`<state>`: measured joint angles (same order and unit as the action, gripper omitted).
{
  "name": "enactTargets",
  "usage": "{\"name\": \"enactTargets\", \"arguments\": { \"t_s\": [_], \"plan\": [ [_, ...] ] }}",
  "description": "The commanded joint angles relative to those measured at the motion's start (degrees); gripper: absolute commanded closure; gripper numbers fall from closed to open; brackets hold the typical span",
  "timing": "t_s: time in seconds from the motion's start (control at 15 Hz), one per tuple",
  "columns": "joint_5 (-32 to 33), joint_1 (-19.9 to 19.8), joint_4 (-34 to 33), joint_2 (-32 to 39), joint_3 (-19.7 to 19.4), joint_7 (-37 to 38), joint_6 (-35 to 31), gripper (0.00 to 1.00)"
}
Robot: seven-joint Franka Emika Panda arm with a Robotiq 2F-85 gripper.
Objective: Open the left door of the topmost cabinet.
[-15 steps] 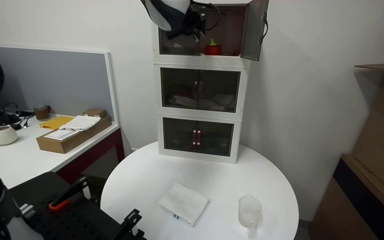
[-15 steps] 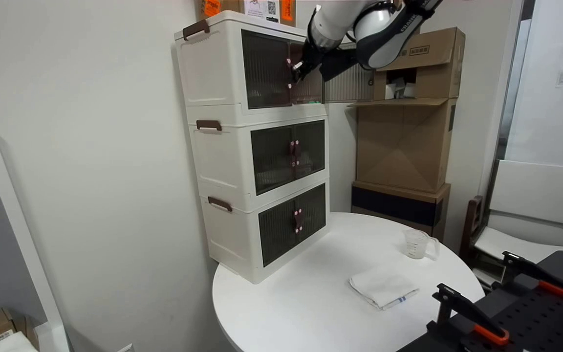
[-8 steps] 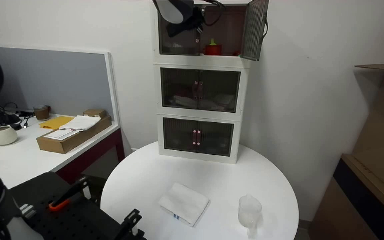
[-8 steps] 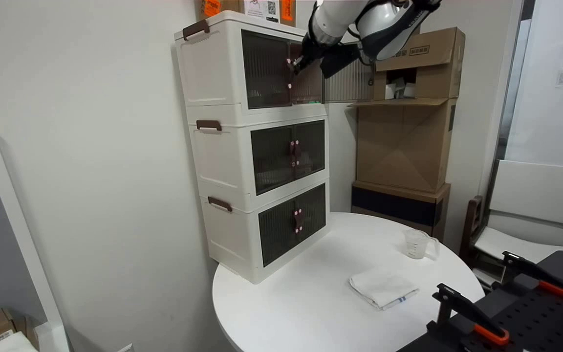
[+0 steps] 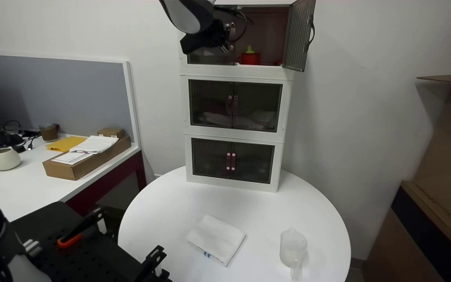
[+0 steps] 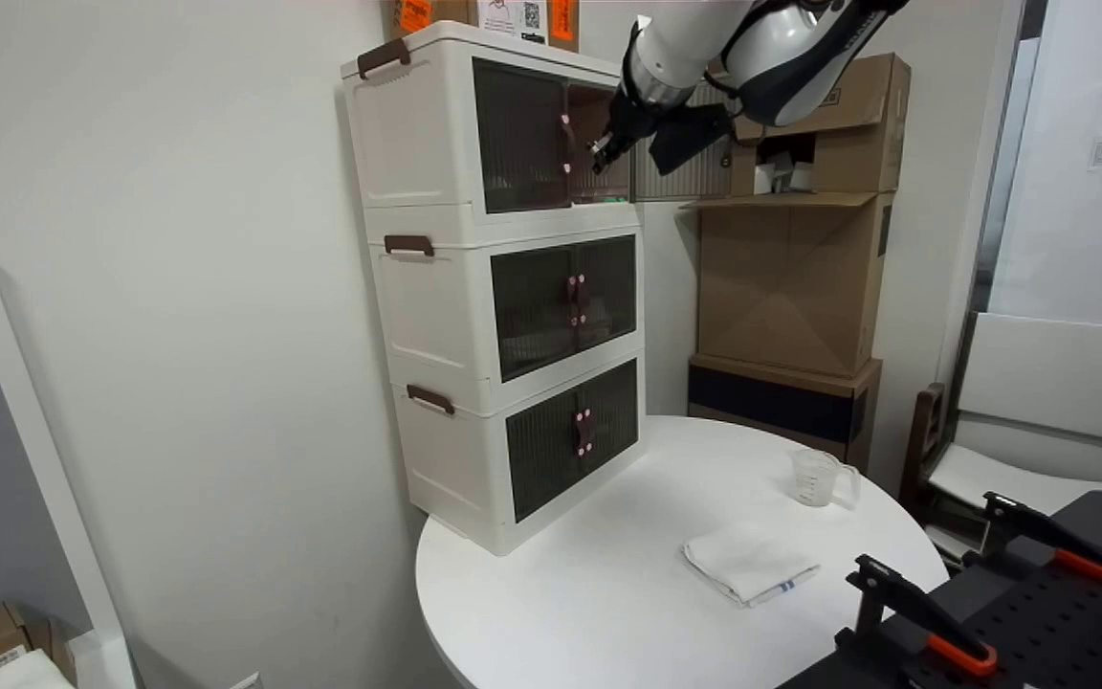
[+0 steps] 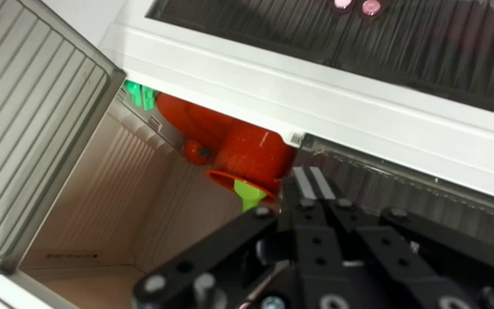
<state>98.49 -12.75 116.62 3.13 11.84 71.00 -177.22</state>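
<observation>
The topmost cabinet (image 5: pixel 210 69) is a white-framed unit on top of the stack; it also shows in an exterior view (image 6: pixel 417 134) and the wrist view (image 7: pixel 358 124). Its left door (image 5: pixel 206 56) is a dark tinted panel and is shut; it also shows in an exterior view (image 6: pixel 520 139) and at the right in the wrist view (image 7: pixel 423 180). Its brown handle with pink ends (image 6: pixel 567 144) is at the door's inner edge. My gripper (image 7: pixel 313 182) is shut and empty, in front of the cabinet; in an exterior view the gripper (image 6: pixel 597 158) is apart from the handle.
The cabinet's right door (image 5: pixel 299 37) stands swung open. A red cup (image 5: pixel 250 58) with a green utensil sits inside. Two tinted-front units (image 5: pixel 233 105) stand below on the round white table (image 5: pixel 163 203), with a folded towel (image 5: pixel 216 239) and a clear measuring cup (image 5: pixel 293 246).
My gripper rose slightly, then moved down and back, away from the left door's handle. Its fingers look closer together than one second ago. Both doors have not moved.
</observation>
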Motion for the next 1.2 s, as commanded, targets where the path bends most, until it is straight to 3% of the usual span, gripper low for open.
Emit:
{"name": "enactTargets", "arguments": {
  "t_s": [0.0, 0.07, 0.13, 0.27, 0.33, 0.47, 0.87, 1.13],
  "plan": [
    [-1.9, -0.2, 9.4, -8.6, -0.2, 2.5, 1.6, 1.00],
    [-2.9, -0.3, 10.9, -10.2, -0.3, 2.3, 1.4, 0.74],
    [-1.4, -0.2, 6.2, -4.9, -0.1, 0.9, 0.2, 0.98],
    [-2.1, -0.3, 8.7, -7.8, -0.1, 1.2, 0.3, 0.84],
    [-2.2, -0.3, 9.4, -8.6, -0.1, 1.2, 0.4, 0.50],
    [1.9, 0.2, 5.9, -8.4, 0.8, 2.9, 4.7, 0.48],
    [11.2, 1.7, -4.6, -1.8, 3.8, 5.0, 19.5, 0.04],
    [11.4, 1.3, -8.1, 3.4, 3.7, 5.5, 19.6, 0.00]
  ]
}}
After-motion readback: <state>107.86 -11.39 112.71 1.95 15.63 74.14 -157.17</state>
